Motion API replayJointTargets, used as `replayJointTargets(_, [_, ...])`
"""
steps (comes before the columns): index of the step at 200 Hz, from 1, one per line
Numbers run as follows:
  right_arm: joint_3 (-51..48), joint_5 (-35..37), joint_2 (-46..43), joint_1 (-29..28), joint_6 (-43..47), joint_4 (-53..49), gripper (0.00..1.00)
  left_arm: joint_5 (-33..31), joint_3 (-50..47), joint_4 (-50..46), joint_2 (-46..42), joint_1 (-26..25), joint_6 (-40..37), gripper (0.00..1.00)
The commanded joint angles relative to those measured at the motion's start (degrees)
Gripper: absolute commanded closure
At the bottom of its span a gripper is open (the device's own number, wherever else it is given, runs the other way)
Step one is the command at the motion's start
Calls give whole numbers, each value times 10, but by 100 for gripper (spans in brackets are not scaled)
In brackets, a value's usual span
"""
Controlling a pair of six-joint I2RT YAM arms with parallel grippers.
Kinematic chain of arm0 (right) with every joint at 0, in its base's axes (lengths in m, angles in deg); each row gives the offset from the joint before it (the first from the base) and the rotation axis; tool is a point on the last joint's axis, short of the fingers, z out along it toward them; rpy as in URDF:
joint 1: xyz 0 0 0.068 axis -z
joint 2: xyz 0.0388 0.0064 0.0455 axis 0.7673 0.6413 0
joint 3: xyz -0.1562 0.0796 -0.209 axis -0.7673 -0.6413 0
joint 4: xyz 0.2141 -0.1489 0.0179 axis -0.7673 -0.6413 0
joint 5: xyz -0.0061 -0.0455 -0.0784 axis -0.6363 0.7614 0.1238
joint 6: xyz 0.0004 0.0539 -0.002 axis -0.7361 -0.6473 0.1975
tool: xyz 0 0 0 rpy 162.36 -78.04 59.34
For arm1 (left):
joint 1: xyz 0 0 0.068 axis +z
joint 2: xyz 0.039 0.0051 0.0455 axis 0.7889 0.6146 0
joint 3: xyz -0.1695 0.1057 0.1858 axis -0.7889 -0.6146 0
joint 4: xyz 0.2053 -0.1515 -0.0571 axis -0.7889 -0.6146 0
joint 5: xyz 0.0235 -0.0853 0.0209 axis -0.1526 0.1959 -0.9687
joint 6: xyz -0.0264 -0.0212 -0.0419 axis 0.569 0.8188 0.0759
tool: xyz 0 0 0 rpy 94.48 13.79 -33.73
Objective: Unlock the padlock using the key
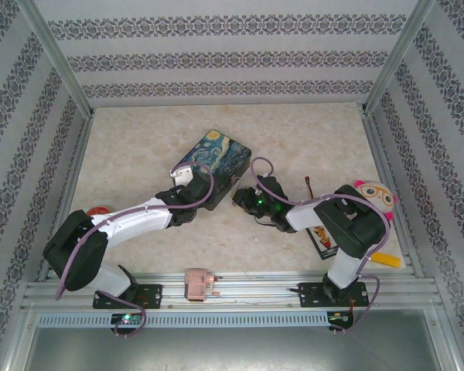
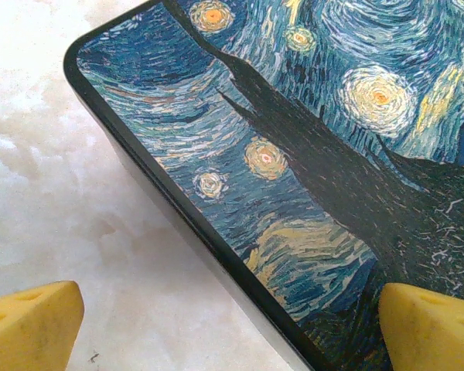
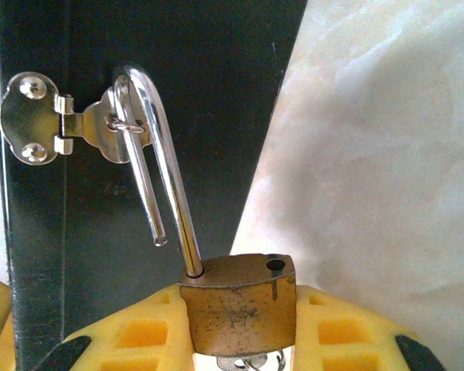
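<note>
Right hand (image 3: 240,340) squeezes the gold padlock (image 3: 240,305) (one end of its silver loop (image 3: 170,178) is out, and the loop hangs on the shiny clasp (image 3: 69,124) of the dark box (image 3: 209,69)). Left hand (image 2: 232,332) is spread wide, holding nothing, over a corner of that box's painted top (image 2: 294,154) on the desk (image 2: 54,193).

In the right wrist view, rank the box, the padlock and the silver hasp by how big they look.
1. box
2. padlock, shackle included, though it sits nearest the camera, which enlarges it
3. silver hasp
</note>
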Motion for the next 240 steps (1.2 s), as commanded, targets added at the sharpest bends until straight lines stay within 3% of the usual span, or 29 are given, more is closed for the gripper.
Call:
replayJointTargets(1, [-1, 47, 15, 26, -30, 85, 100, 7, -16, -62, 7, 10, -8, 3])
replayJointTargets(240, [-5, 39, 24, 38, -33, 103, 100, 8, -33, -57, -13, 14, 3, 4])
